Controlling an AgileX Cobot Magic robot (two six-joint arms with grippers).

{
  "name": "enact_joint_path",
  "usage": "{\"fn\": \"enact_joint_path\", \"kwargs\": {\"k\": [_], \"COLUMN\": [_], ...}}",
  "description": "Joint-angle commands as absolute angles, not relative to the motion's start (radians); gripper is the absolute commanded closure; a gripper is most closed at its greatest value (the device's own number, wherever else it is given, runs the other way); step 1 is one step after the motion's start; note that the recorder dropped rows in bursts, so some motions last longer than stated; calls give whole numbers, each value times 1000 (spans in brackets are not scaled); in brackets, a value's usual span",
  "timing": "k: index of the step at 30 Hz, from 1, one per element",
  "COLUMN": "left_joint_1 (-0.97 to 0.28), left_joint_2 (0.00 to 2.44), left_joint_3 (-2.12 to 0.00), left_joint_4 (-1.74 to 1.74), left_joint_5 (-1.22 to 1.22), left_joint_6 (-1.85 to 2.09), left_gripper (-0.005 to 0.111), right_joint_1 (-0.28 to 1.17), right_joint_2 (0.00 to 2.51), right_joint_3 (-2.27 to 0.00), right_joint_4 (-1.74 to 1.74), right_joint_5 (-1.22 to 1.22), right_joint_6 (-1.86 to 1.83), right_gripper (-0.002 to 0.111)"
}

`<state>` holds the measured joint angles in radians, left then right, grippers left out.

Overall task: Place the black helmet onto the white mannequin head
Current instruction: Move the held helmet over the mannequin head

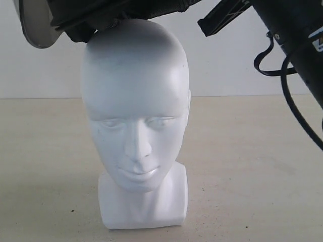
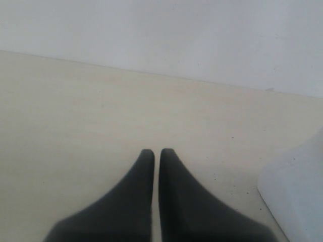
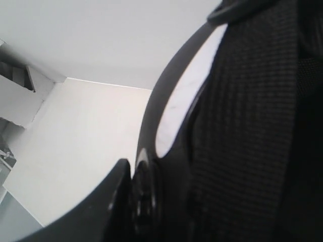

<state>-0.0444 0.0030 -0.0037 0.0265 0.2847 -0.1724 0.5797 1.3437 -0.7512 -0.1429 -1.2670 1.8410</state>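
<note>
black helmet: held aloft at the top edge of the exterior view, with its padded underside just above the crown. Its visor juts out toward the left of that view.
white mannequin head: bare and upright on its square base, facing the camera, on the table.
right gripper: clamped on the helmet's rim, with one finger outside the shell; the inner finger is lost against the lining.
left gripper: fingers drawn nearly together around nothing, low over the table, with the base just beside it.
risk: the helmet looks off-centre over the head. If it is lowered like this, the lining could catch the crown and shove or tip the head, since nothing steadies the base. A grip on one side of the rim may also let the shell swing.
hidden: most of the shell, the straps and the buckle are cut off above the frame. Whether the lining already touches the crown cannot be told.
</note>
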Motion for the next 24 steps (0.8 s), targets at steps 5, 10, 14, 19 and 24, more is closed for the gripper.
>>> {"fn": "enact_joint_path", "kwargs": {"k": [5, 10, 14, 19, 24], "left_joint_1": [-45, -45, -45, -45, -45], "left_joint_2": [0, 0, 0, 0, 0], "left_joint_3": [0, 0, 0, 0, 0], "left_joint_4": [19, 19, 19, 19, 19], "left_joint_5": [286, 286, 286, 286, 286], "left_joint_6": [-170, -170, -170, -170, -170], "left_gripper": [102, 102, 102, 102, 102], "right_joint_1": [567, 567, 567, 567, 567], "right_joint_2": [1338, 1338, 1338, 1338, 1338], "right_joint_3": [-734, -700, -690, -691, -691], "right_joint_4": [-177, -157, -138, -138, -131], "right_joint_5": [-1221, -1221, -1221, -1221, -1221], "right_joint_6": [1770, 1767, 1767, 1763, 1738], "right_gripper": [108, 108, 108, 108, 108]}}
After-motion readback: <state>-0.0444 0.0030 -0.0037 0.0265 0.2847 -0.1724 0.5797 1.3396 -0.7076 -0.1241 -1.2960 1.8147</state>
